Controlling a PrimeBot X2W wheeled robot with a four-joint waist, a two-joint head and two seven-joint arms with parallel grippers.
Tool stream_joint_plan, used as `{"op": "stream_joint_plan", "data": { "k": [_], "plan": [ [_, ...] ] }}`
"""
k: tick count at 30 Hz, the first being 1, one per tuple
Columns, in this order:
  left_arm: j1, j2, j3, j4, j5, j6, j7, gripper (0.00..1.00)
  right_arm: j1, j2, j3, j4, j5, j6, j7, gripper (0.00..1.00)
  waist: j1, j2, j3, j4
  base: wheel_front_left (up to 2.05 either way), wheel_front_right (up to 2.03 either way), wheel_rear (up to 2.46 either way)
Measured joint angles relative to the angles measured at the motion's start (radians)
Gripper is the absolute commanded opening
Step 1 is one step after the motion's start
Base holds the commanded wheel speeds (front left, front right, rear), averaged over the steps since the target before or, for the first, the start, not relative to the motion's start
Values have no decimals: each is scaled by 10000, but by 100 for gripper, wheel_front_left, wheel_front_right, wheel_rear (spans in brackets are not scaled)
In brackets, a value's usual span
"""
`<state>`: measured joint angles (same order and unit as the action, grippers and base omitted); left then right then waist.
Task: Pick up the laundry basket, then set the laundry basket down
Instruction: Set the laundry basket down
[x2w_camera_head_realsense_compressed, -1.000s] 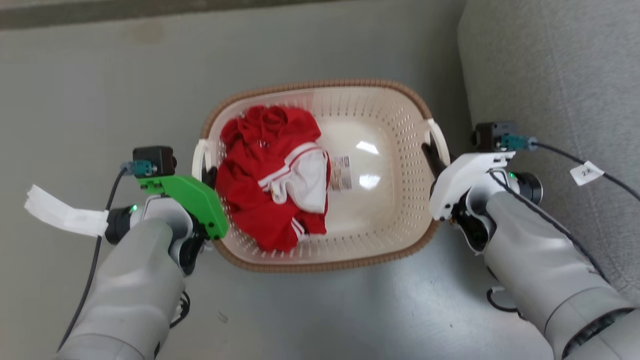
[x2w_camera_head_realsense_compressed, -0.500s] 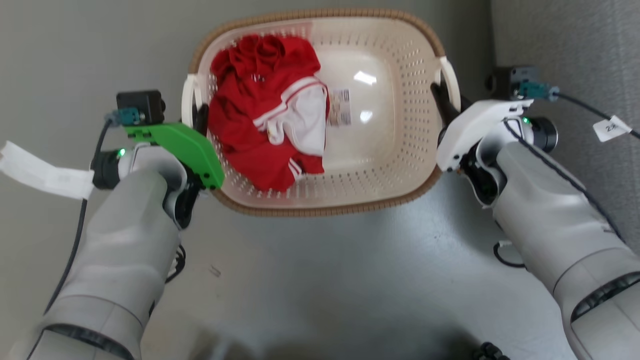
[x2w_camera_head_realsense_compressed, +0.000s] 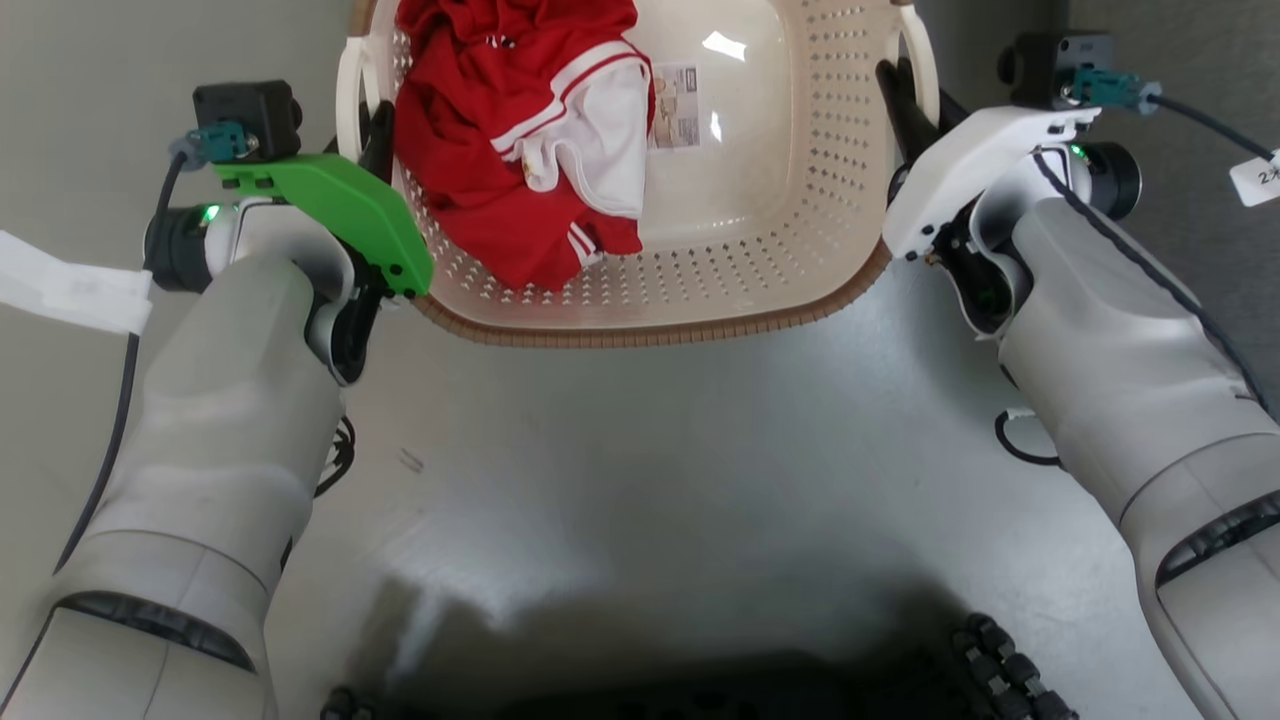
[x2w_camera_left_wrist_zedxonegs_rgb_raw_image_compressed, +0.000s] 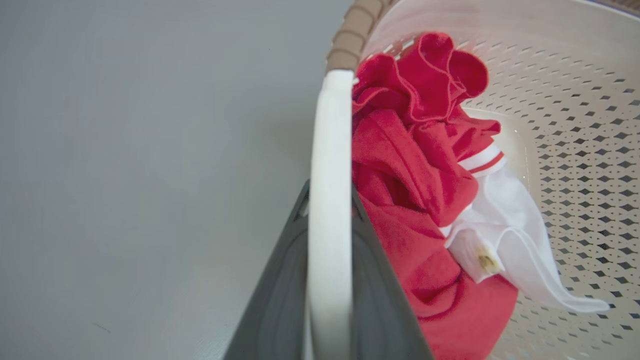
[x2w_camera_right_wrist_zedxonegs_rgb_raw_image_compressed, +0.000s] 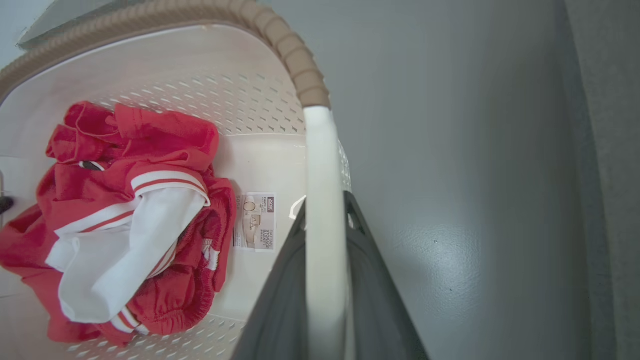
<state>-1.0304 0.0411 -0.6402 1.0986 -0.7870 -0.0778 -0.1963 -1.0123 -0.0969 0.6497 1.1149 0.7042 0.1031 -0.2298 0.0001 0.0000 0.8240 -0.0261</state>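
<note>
The laundry basket (x2w_camera_head_realsense_compressed: 650, 335) is cream-white with perforated sides and a brown woven rim, and it sits at the top middle of the head view. Red and white clothes (x2w_camera_head_realsense_compressed: 520, 150) fill its left half. A paper label (x2w_camera_head_realsense_compressed: 678, 105) shows on its bottom. My left gripper (x2w_camera_head_realsense_compressed: 375, 130) is shut on the basket's left white handle (x2w_camera_left_wrist_zedxonegs_rgb_raw_image_compressed: 330, 150), with a dark finger on each side of the bar. My right gripper (x2w_camera_head_realsense_compressed: 900, 90) is shut on the right white handle (x2w_camera_right_wrist_zedxonegs_rgb_raw_image_compressed: 322, 160) in the same way. The far rim is cut off by the top of the head view.
Grey floor (x2w_camera_head_realsense_compressed: 650, 480) lies below and around the basket. A grey sofa (x2w_camera_head_realsense_compressed: 1200, 40) stands close on the right, also seen in the right wrist view (x2w_camera_right_wrist_zedxonegs_rgb_raw_image_compressed: 610, 150). My dark base (x2w_camera_head_realsense_compressed: 700, 690) shows at the bottom edge.
The head view has shifted, so the basket, both grippers and the floor marks sit higher in the picture. The basket looks a little larger. Both grippers keep their hold on the handles.
</note>
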Motion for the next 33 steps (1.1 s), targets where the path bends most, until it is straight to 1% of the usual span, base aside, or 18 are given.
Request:
{"op": "stream_joint_plan", "data": {
  "k": [3,4,13,16,27,33],
  "plan": [
    [-130,-8,-4,86,31,0,-77,0,-110,-2,-44,38,2,2,-21,0,0,0,330,11,0,0,0],
    [-236,-29,-10,161,82,-2,-92,0,-213,-2,-52,100,2,8,-44,0,0,0,612,27,0,0,0],
    [-422,-107,-54,385,104,-27,-163,0,-341,13,-58,278,2,25,-75,0,0,0,1178,89,0,0,0],
    [-430,-138,-82,520,105,-79,-178,0,-345,25,-46,362,2,105,-75,0,0,0,1266,98,0,0,0],
    [-464,-238,-146,759,163,-173,-247,0,-346,29,35,560,2,115,-86,0,0,0,1378,136,0,0,0],
    [-481,-253,-163,894,163,-245,-251,0,-347,52,69,637,0,199,-86,0,-1,0,1373,140,0,0,0]
  ]
}}
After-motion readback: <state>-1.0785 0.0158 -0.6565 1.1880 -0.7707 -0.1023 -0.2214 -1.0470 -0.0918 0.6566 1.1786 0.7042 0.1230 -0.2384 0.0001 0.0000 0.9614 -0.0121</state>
